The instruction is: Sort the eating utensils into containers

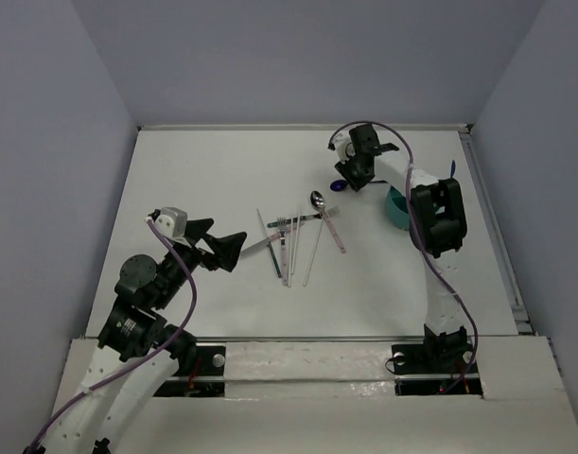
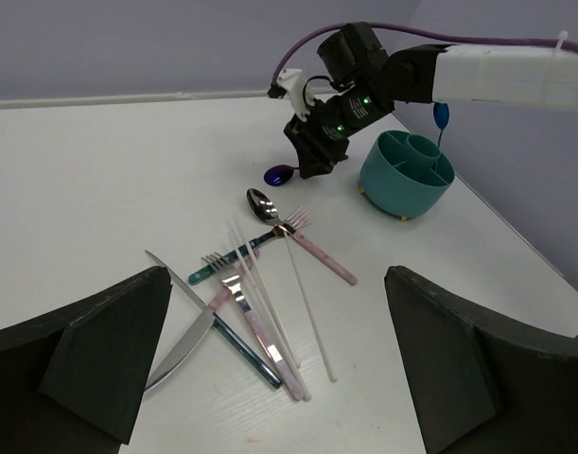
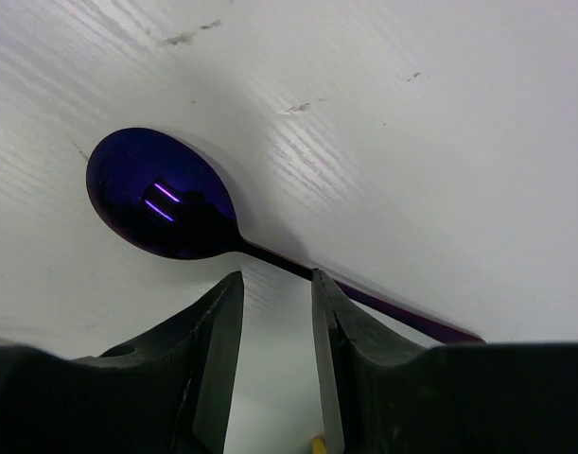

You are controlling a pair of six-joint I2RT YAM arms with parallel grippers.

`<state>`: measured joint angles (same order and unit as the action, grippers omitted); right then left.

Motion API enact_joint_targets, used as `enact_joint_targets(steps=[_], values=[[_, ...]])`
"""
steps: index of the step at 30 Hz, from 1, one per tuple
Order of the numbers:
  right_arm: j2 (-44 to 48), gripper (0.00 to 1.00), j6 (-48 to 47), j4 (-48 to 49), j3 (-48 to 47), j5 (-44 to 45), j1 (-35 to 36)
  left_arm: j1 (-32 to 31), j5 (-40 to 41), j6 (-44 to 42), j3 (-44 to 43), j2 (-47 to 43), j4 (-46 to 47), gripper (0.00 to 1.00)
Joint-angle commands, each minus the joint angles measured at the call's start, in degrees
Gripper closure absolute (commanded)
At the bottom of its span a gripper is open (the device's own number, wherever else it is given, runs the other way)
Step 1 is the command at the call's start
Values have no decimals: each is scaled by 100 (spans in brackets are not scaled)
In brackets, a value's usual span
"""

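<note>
A pile of utensils (image 1: 290, 238) lies mid-table: a silver spoon (image 2: 262, 203), a pink-handled fork (image 2: 319, 253), a green-handled fork (image 2: 224, 262), a knife (image 2: 180, 329) and pale chopsticks (image 2: 307, 303). My left gripper (image 1: 228, 249) is wide open and empty just left of the pile, which shows between its fingers in the left wrist view (image 2: 270, 378). A dark blue spoon (image 3: 166, 194) lies on the table at the far side (image 1: 338, 186). My right gripper (image 3: 276, 276) is down over its neck, jaws narrowly open, tips at the handle. The teal cup (image 2: 407, 175) stands to its right.
The cup has inner compartments, and a blue spoon (image 2: 442, 115) stands in it. In the top view the right arm partly covers the cup (image 1: 395, 210). Blue-grey walls enclose the table (image 1: 194, 170) at the back and both sides.
</note>
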<state>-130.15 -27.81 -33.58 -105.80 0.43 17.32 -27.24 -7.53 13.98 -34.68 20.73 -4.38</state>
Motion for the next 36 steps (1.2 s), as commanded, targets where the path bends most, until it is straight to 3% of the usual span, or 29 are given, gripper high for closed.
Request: enact_joint_targets(steps=[1,7,12,24,33,36], values=[[41,60,189,124,-319,-692,-106,26,-91,-62,-224,124,350,1],[560,51,22,-129,-318,-772,-158,79,-117,-71,-233,168,359,1],[17,44,-216,-1000,-1265,-755,-290,79,-126,-62,-233,203,359,1],[-678,44,-479,-1537,-1698,-1439,-457,79,-100,-97,-241,335,368,1],[-1047,40,-541,-1458,-1848,-1370,-458,132,-223,-115,-250,493,385,1],[-1161,45,-497,-1467,-1865,-1449,-458,132,-258,-115,-259,511,394,1]])
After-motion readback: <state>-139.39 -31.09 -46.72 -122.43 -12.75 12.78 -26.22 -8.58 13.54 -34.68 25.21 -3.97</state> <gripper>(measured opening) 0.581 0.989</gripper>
